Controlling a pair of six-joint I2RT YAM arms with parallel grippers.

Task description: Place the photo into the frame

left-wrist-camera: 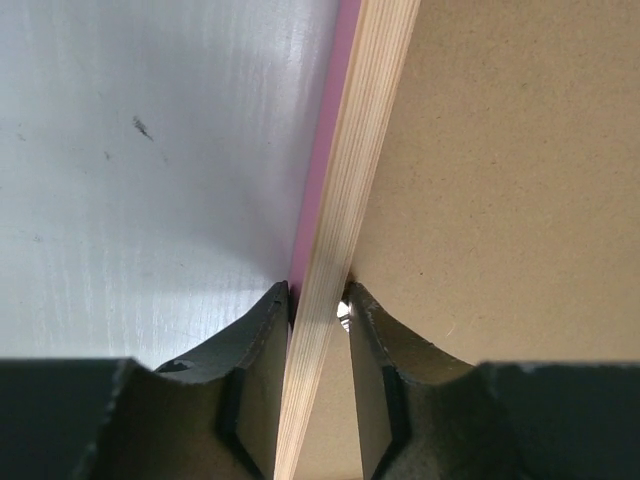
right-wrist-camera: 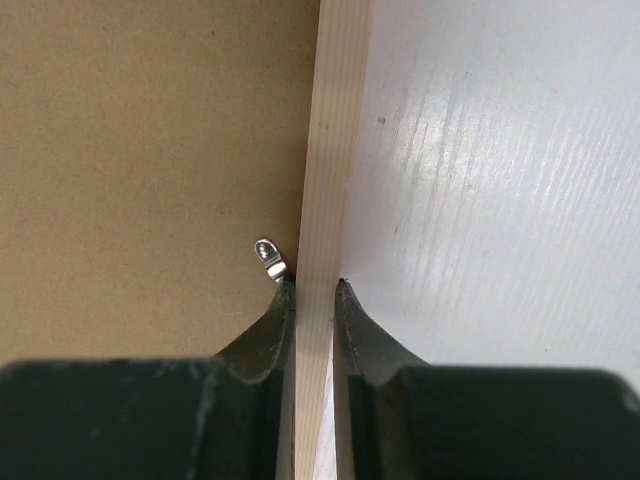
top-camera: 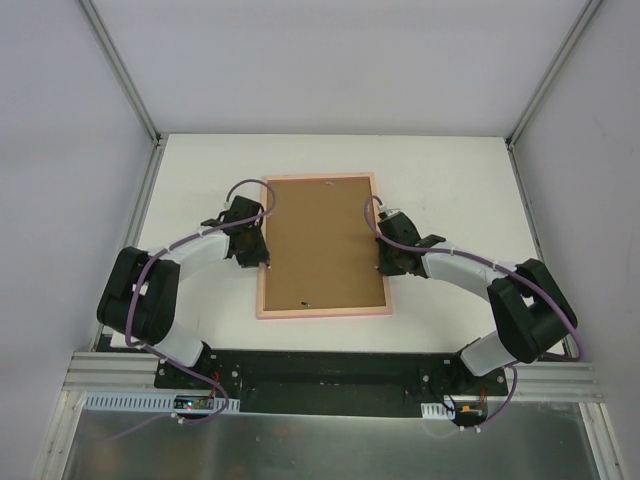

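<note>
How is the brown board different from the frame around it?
The brown board is plain brown; the frame is pale with a pink edge. The brown board is a solid sheet filling the middle; the frame is only a thin rim running round it. The brown board is a bit smaller, so it sits inside the frame. Both are rectangles lying flat on the white table.

The white table (top-camera: pixel 450 200) carries the frame (top-camera: pixel 325 311), lying back-up near its middle.

Overhead view down onto table (top-camera: pixel 200 170); wrist views close along opposite edges of frame (top-camera: pixel 320 312).
</note>
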